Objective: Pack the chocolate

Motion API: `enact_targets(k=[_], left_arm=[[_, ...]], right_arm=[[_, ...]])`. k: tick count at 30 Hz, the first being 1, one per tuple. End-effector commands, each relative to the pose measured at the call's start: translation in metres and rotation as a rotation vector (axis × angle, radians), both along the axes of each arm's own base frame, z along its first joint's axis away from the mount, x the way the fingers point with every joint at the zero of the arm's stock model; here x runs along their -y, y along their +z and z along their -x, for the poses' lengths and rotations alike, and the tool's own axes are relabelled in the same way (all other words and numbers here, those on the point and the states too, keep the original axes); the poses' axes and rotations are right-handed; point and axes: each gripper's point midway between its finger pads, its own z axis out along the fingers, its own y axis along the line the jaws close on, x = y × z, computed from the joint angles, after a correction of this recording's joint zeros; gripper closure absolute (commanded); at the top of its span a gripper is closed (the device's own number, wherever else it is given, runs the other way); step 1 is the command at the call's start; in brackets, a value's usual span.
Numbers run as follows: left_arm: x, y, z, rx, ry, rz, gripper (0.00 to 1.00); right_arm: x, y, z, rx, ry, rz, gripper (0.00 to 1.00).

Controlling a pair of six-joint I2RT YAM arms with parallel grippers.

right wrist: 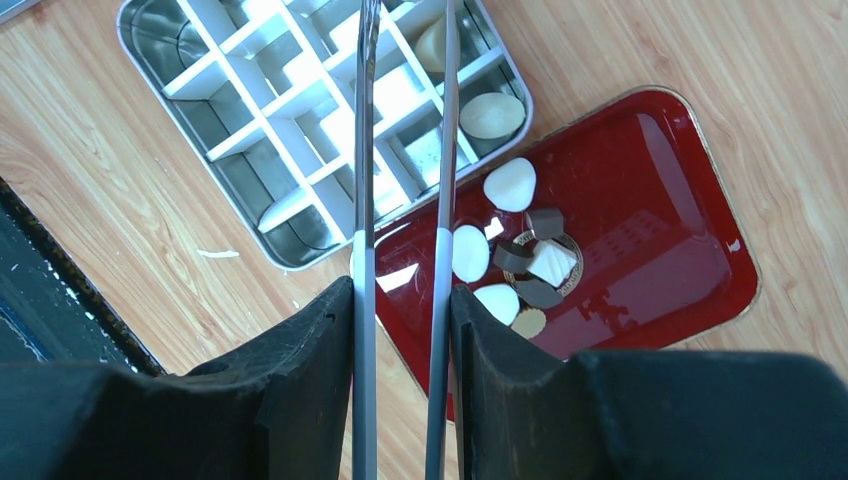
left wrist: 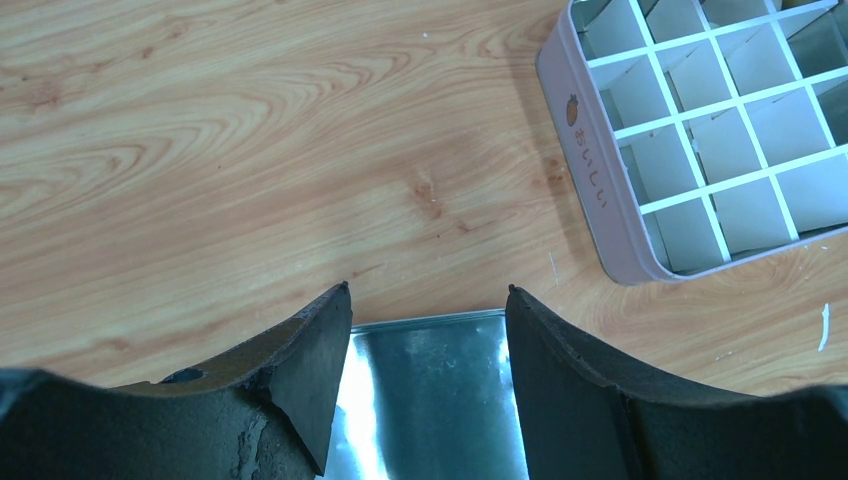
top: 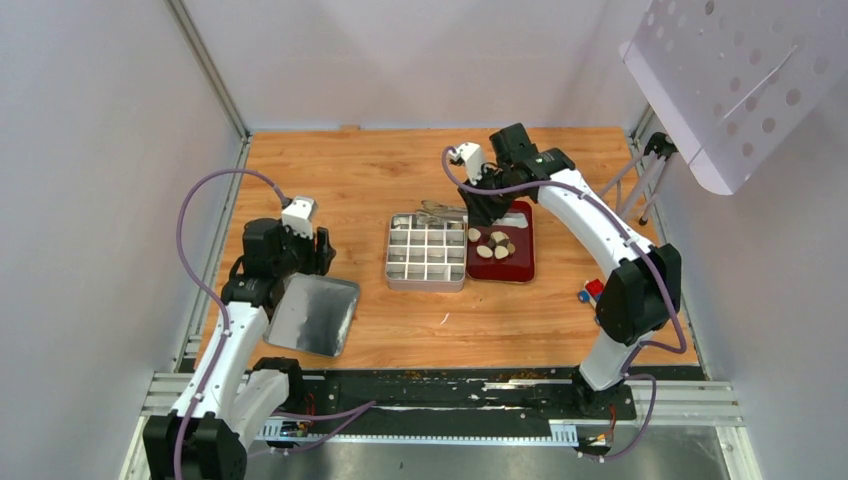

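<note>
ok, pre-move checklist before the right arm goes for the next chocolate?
1. The tongs are clamped in the right gripper: ok.
2. Tong tips empty: cannot tell, since they run out of the wrist view.
3. There is chocolate left on the red tray: ok, several pieces.
4. Free compartments in the tin: ok, two hold pieces and most of the rest look empty.
5. The left gripper is open over the metal lid and apart from the tin: ok.

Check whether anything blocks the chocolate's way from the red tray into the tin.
Nothing visible does: the chocolate lies on the red tray beside the uncovered tin; the right gripper holds the tongs above it.
</note>
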Motion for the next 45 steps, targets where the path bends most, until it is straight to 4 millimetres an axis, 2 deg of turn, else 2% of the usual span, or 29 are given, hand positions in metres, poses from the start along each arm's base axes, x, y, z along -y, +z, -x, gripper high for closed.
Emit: enact_targets(k=[1,5,11,17,22,29,35,39,41,45], left_arm=[[0.0,0.006,0.0,0.028,0.005,0.028,0.34],[-0.001,0.006,-0.001,0.035,0.009,0.028,0.34],[-0.001,0.006,-0.001,0.035,0.007,0.031,0.34],[-0.001,0.004,-0.002,0.032,0.004,0.034,0.34],[0.001,0.004,-0.003,0.02,0.014,0.055,0.33],[0.001,0.004,-0.004,0.018,0.012,0.057,0.33],[0.0,0.004,-0.004,0.016,0.013,0.055,0.33],[0.002,0.004,-0.005,0.012,0.009,0.061,0.33],[0.002,0.003,-0.007,0.008,0.01,0.063,0.33],[0.003,0.0,-0.009,-0.004,0.012,0.072,0.33]], right_arm=[[-0.021,0.021,-0.008,0.056,0.034,-0.056,0.89],[-0.026,0.016,-0.006,0.042,0.049,-0.052,0.89],[-0.028,0.011,-0.007,0.045,0.041,-0.031,0.71],[-0.027,0.021,-0.01,0.073,0.028,-0.033,0.65],[-0.024,0.028,-0.009,0.094,0.02,-0.036,0.63],[-0.026,0.021,-0.007,0.076,0.027,-0.036,0.6],[-0.025,0.028,-0.01,0.094,0.027,-0.038,0.67],[-0.008,0.04,-0.013,0.129,0.001,-0.028,0.71],[0.008,0.044,-0.011,0.147,-0.023,-0.016,0.71],[0.044,0.049,0.004,0.156,-0.08,0.004,0.72]])
